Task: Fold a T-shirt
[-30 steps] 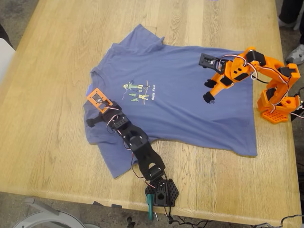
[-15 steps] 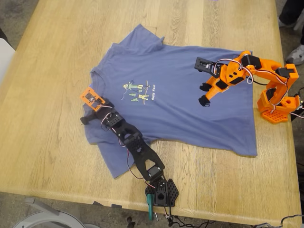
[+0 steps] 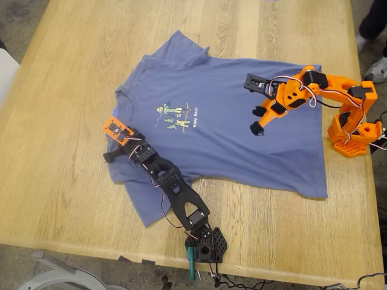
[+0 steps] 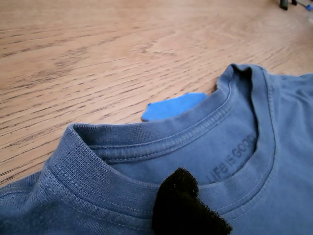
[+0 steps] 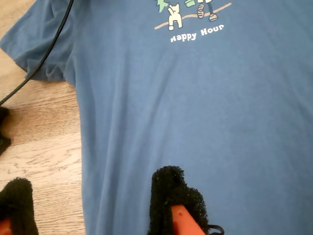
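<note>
The slate-blue T-shirt (image 3: 230, 133) lies spread flat on the wooden table (image 3: 60, 181), with its neck toward the exterior view's left and its cartoon print (image 3: 176, 117) facing up. The black arm carries my first gripper (image 3: 112, 151), which sits at the collar (image 4: 161, 142). One black pad (image 4: 183, 200) rests on the collar rib and the other jaw is hidden. A bright blue label (image 4: 171, 106) pokes out beside the collar. The orange arm holds my second gripper (image 3: 257, 119) open above the shirt's body, its pads (image 5: 171, 191) wide apart, below the "Happy Hour" text (image 5: 197, 33).
The orange arm's base (image 3: 354, 136) stands at the exterior view's right table edge. The black arm's base (image 3: 205, 244) is at the near edge. A black cable (image 5: 44, 54) crosses a sleeve. A person's shoe (image 3: 378, 67) shows on the floor at the exterior view's right.
My first gripper has slid toward the exterior view's left, onto the collar. My second gripper has reached farther left and lower over the shirt's body.
</note>
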### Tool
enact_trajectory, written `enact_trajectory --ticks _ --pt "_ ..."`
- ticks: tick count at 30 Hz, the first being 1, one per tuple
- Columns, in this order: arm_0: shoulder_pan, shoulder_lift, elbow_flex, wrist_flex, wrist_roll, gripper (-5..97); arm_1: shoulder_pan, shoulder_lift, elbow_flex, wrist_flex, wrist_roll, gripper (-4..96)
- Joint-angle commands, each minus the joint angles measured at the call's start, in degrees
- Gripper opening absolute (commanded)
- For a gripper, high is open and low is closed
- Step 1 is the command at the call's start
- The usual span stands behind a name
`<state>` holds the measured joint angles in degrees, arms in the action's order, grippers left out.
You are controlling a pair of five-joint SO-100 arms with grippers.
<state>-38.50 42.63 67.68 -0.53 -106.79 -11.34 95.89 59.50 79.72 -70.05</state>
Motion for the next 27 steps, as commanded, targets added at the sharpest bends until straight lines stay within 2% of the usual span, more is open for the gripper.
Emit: enact_trajectory --ticks 1,11,16,21,27 --pt "1.7 0.4 -1.9 2.3 -2.1 62 -0.7 0.3 -3.1 0.0 1.0 34.1" --pt "1.8 -2.9 -3.6 2.3 -5.0 56 -0.3 -1.1 -5.0 -1.2 1.5 33.3" --pt "2.7 -1.1 -2.5 7.6 -2.9 47 -0.4 -1.1 -3.8 -2.6 2.3 32.5" --pt "2.9 2.2 -2.0 22.0 0.0 40 0.6 -1.1 -3.8 -2.5 1.8 32.1" --pt "3.6 2.3 -0.6 26.0 1.6 33 0.6 -1.2 -3.9 -2.6 2.1 31.6"
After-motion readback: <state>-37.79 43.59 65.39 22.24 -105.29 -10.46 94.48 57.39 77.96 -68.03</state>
